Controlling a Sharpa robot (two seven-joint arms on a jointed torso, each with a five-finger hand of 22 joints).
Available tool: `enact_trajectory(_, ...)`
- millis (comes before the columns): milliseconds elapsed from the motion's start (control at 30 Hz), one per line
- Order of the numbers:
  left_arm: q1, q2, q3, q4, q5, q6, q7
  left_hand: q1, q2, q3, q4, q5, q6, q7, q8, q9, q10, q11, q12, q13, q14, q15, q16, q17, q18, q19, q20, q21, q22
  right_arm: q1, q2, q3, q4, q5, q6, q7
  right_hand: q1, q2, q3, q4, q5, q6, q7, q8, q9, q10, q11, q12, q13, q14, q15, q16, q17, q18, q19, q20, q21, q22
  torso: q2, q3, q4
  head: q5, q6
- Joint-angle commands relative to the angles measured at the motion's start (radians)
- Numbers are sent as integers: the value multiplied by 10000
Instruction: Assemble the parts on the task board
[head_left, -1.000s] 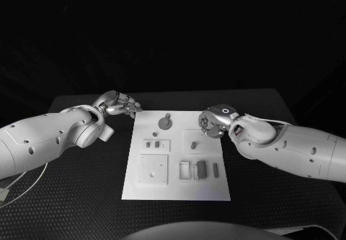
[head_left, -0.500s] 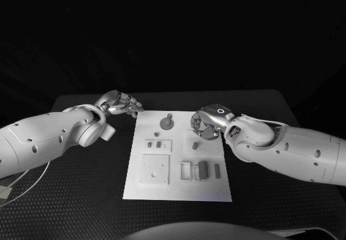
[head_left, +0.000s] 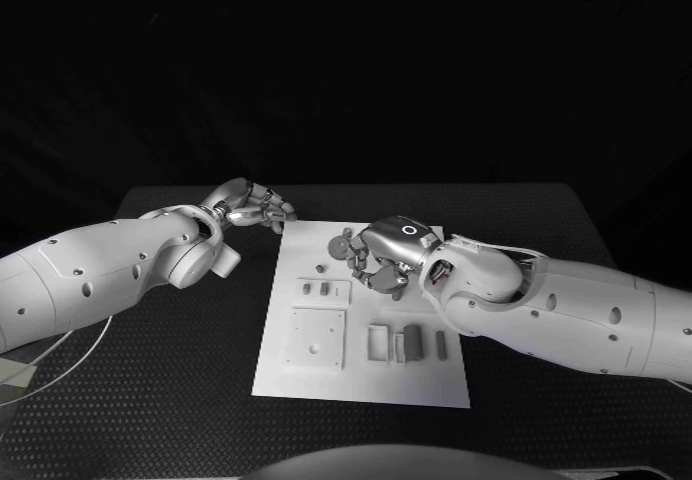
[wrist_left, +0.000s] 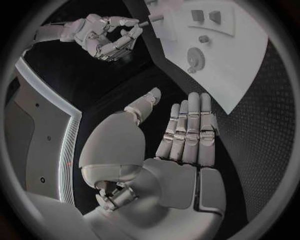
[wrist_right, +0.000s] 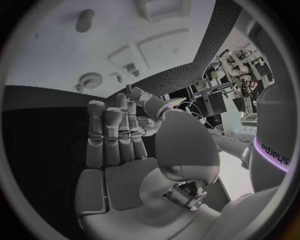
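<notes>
Task board (head_left: 361, 385) lies mid-counter (head_left: 577, 400), grey parts (head_left: 408, 341) unassembled — right robot hand (head_left: 378, 262) hovers above it, fingers curled, grip unclear; left robot hand (head_left: 257, 209) waits open beside the far corner — a placement likely follows.

The table (head_left: 173, 420) looks matt and finely dimpled, the task board (head_left: 361, 385) smooth matt white, both arms glossy.

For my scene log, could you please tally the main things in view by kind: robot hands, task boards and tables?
Silver many-fingered robot hands: 2 (left hand, right hand)
White rectangular task board: 1
Black textured table: 1
Total: 4
</notes>
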Motion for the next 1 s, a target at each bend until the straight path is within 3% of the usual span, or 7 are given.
enact_trajectory(33,8,54,7,-1,-8,100,153,70,35,-69,-12,43,-55,4,6,-16,39,31,-43,-12,92,-5,-52,14,22,65,-5,8,-13,-1,213,-43,-28,161,409,260,8,144,60,10,31,5,18,8,28,66,12,-39,15,-11,-71,5,18,532,-6,-70,64,212,6,-16,-1,76,-5)
enact_trajectory(267,9,144,8,-49,-8,64,125,72,38,-69,-13,44,-56,5,6,-17,39,32,-44,-14,93,-4,-61,23,21,65,-6,7,-15,-16,754,-239,-314,138,515,330,-12,173,62,6,29,-9,24,-2,39,61,17,-53,18,-22,-66,-3,28,532,-23,-66,62,210,-2,-17,-9,265,-25)
enact_trajectory(367,9,178,9,-57,-8,87,124,72,39,-69,-12,44,-57,5,6,-18,39,32,-44,-14,93,-4,-64,26,21,65,-5,7,-15,-186,908,-330,-435,138,582,375,-15,180,62,3,29,-14,25,-4,42,59,18,-57,18,-24,-65,-5,31,532,-27,-66,62,210,10,-19,17,306,-36)
enact_trajectory(533,10,190,9,-76,-8,88,127,71,43,-69,-11,45,-58,6,6,-19,39,33,-45,-15,95,-3,-69,33,20,66,-5,6,-16,-401,1139,-388,-690,87,636,437,-25,195,62,1,27,-24,29,-10,49,53,21,-67,20,-30,-62,-9,37,532,-37,-64,61,209,13,-11,7,458,-101)
enact_trajectory(733,10,202,10,-75,-8,81,63,97,45,-62,-28,47,-60,5,8,-22,39,32,-47,-17,99,-5,-87,54,22,65,-8,5,-20,-586,1312,-463,-803,52,735,484,-30,202,62,-1,28,-32,32,-14,55,49,24,-75,21,-34,-59,-11,43,532,-44,-62,61,208,10,-23,15,481,-132)
enact_trajectory(1000,11,212,10,-66,-8,80,66,90,49,-67,-23,45,-56,6,11,-23,42,32,-47,-18,102,-3,-100,68,17,66,-5,5,-22,-613,1364,-512,-879,8,828,485,-36,215,63,-3,29,-41,35,-19,63,45,27,-84,22,-40,-56,-14,50,532,-54,-60,60,207,2,-18,-1,541,-166)
